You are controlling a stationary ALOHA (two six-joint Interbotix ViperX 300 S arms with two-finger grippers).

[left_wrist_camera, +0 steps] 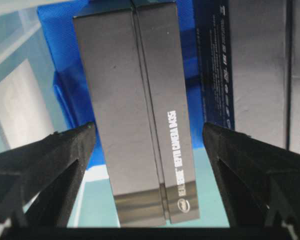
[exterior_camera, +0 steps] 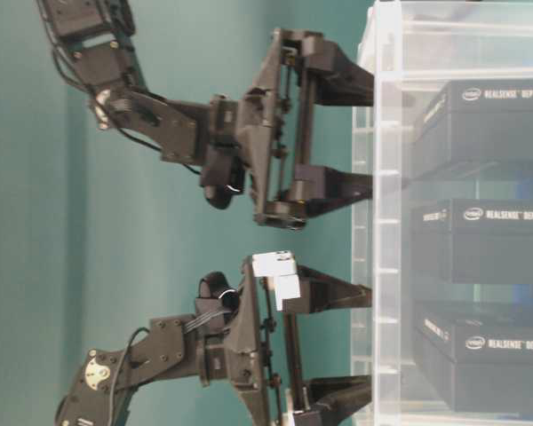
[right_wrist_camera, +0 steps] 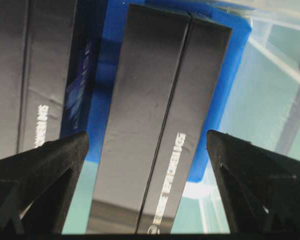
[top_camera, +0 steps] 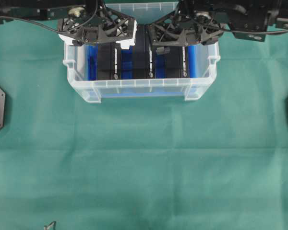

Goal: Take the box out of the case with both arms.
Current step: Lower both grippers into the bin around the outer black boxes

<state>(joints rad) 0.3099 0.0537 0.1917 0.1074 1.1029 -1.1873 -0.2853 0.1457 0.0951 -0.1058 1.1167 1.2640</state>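
- The case sits on the green desk at the far edge. Three black boxes stand on edge inside it on a blue liner, side by side with gaps between.
- Your left gripper hangs over the left box; your right gripper hangs over the right box. The middle box has neither gripper above it.
- Both sets of fingers are spread wide and grasp nothing. In each wrist view the fingers flank the box with clear space on either side.
- In the table-level view the fingertips are at about the rim of the case; I cannot tell whether they have passed below it.
- Handling, as a judgement: these look like stiff printed cardboard cartons, likely light, with smooth faces that could slip under a weak squeeze. They should not crush easily, but the lid seam running along the top may give if you press there.
- Where to hold: across the two broad flat faces, below the top edge, with the fingers square to the faces.
- Risk: the boxes stand narrow and tall, so a skewed pinch may tip one against its neighbour or the case wall. Lift straight up.
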